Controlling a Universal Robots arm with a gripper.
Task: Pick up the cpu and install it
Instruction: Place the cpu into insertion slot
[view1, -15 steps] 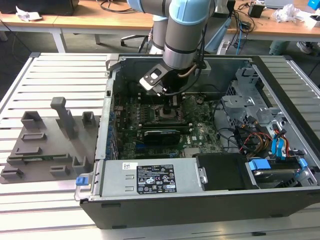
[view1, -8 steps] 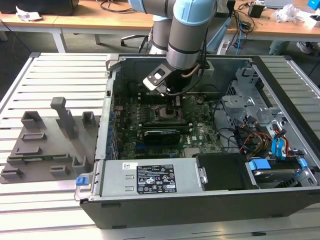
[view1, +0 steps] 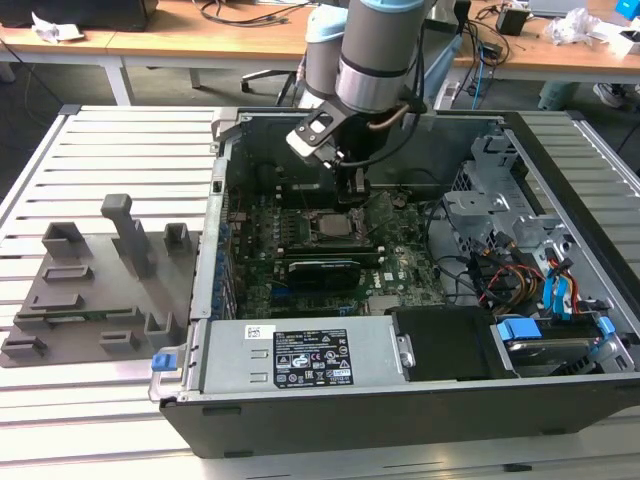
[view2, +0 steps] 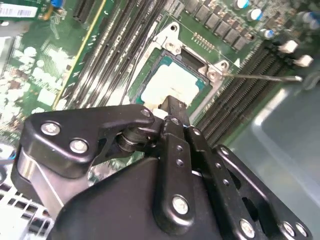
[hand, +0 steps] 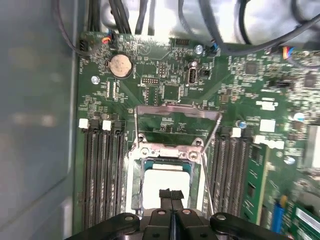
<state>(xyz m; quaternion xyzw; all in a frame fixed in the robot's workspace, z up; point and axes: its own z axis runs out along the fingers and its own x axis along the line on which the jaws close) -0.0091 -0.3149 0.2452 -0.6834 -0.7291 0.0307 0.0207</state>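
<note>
The gripper (hand: 171, 196) is seen pressed shut, its two fingers meeting with no gap and nothing clamped between them. Directly beneath the tips the cpu (hand: 155, 182) is laid flat in the socket (hand: 170, 151), silver top upward; whether it is touched by the tips cannot be told. Just beyond, the load plate (hand: 177, 108) is seen swung open. On both sides of the gripper memory slots (hand: 102, 170) are ranged. Farther off a coin cell (hand: 120, 65) and cables (hand: 235, 47) are found. In the exterior view a tray (view1: 90, 290) is set outside the case (view1: 400, 410), well apart from the gripper.
</note>
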